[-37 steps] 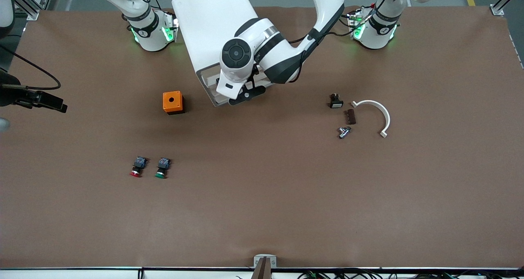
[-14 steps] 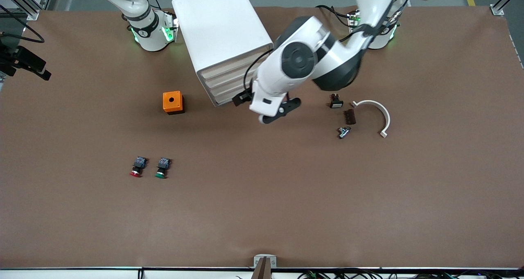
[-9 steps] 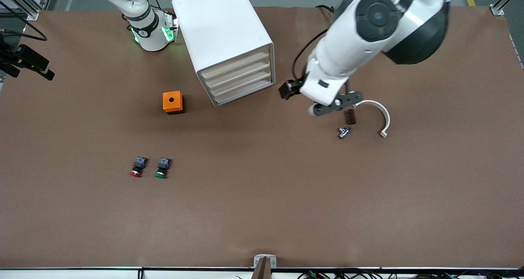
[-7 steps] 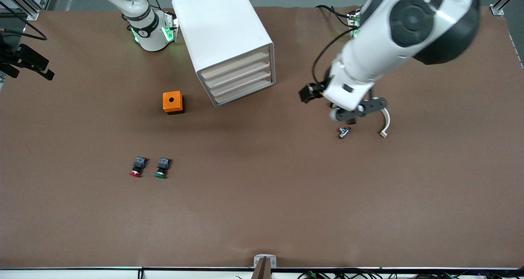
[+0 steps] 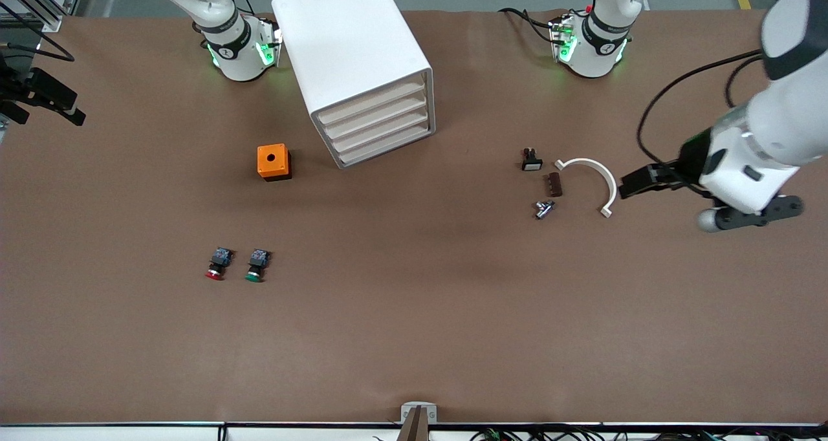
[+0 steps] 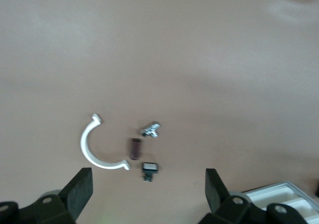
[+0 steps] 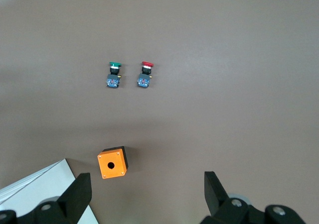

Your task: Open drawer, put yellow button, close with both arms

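The white cabinet (image 5: 349, 46) stands between the arms' bases, and its uppermost drawer (image 5: 372, 101) is shut flush like the three below it. The yellow button is not in view. My left gripper (image 5: 750, 213) hangs open and empty high over the table at the left arm's end; in the left wrist view (image 6: 147, 196) its fingers (image 6: 79, 189) stand wide apart. My right gripper (image 7: 147, 199) is open and empty, high over the right arm's end; only a black part of its hand (image 5: 42, 95) shows at the front view's edge.
An orange box with a round hole (image 5: 273, 161) sits beside the cabinet. A red-capped button (image 5: 215, 269) and a green-capped button (image 5: 257, 269) lie nearer the camera. A white curved clip (image 5: 592, 179), a brown piece (image 5: 554, 184), a silver part (image 5: 543, 208) and a small black switch (image 5: 530, 160) lie toward the left arm's end.
My left arm has swung away from the cabinet's front toward the left arm's end of the table, passing over the small parts. The drawers now show shut. The right arm has risen a little and shifted slightly toward the back.
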You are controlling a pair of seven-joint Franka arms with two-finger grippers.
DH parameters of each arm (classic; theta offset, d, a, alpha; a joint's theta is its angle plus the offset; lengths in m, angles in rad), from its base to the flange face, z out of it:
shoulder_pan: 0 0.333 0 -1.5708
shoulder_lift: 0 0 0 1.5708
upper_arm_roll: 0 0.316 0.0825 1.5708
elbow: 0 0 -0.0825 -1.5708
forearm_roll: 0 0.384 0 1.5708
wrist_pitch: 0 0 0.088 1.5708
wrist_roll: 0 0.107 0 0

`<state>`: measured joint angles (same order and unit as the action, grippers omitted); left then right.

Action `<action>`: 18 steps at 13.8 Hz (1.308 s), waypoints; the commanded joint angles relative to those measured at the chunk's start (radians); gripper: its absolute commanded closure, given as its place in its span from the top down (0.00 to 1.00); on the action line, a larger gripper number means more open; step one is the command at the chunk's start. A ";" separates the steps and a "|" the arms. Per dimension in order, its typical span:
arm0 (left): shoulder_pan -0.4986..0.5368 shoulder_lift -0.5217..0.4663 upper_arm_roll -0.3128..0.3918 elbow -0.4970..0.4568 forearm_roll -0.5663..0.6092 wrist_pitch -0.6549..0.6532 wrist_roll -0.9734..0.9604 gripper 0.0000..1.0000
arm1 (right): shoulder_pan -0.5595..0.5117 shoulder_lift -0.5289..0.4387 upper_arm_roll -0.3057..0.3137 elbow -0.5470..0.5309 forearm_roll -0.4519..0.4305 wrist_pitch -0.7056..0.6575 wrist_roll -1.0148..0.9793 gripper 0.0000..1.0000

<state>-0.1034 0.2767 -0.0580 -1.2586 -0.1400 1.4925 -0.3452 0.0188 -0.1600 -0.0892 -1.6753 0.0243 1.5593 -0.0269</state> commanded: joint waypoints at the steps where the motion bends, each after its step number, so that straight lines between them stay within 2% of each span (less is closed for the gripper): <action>1: 0.051 -0.051 -0.014 -0.050 0.023 -0.005 0.058 0.99 | -0.017 -0.027 0.006 -0.024 -0.001 0.018 -0.033 1.00; 3: 0.065 -0.060 -0.011 -0.079 0.030 -0.003 0.066 0.99 | -0.019 -0.026 0.006 -0.024 0.000 0.027 -0.031 1.00; 5: 0.059 -0.076 -0.013 -0.100 0.084 -0.003 0.095 0.99 | -0.019 -0.026 0.005 -0.026 0.000 0.027 -0.031 1.00; 9: 0.054 -0.135 -0.005 -0.211 0.095 0.053 0.123 0.99 | -0.022 -0.026 0.005 -0.026 0.000 0.030 -0.030 1.00; 13: 0.019 -0.209 0.040 -0.323 0.102 0.147 0.130 0.99 | -0.028 -0.026 0.005 -0.024 0.000 0.028 -0.030 1.00; 16: 0.022 -0.250 0.040 -0.372 0.102 0.167 0.130 0.99 | -0.031 -0.026 0.005 -0.024 0.000 0.025 -0.031 1.00; 18: 0.034 -0.303 0.035 -0.439 0.103 0.202 0.130 0.99 | -0.030 -0.026 0.006 -0.023 0.000 0.027 -0.027 1.00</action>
<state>-0.0652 0.0583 -0.0318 -1.5942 -0.0597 1.6413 -0.2338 0.0081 -0.1601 -0.0954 -1.6753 0.0242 1.5763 -0.0431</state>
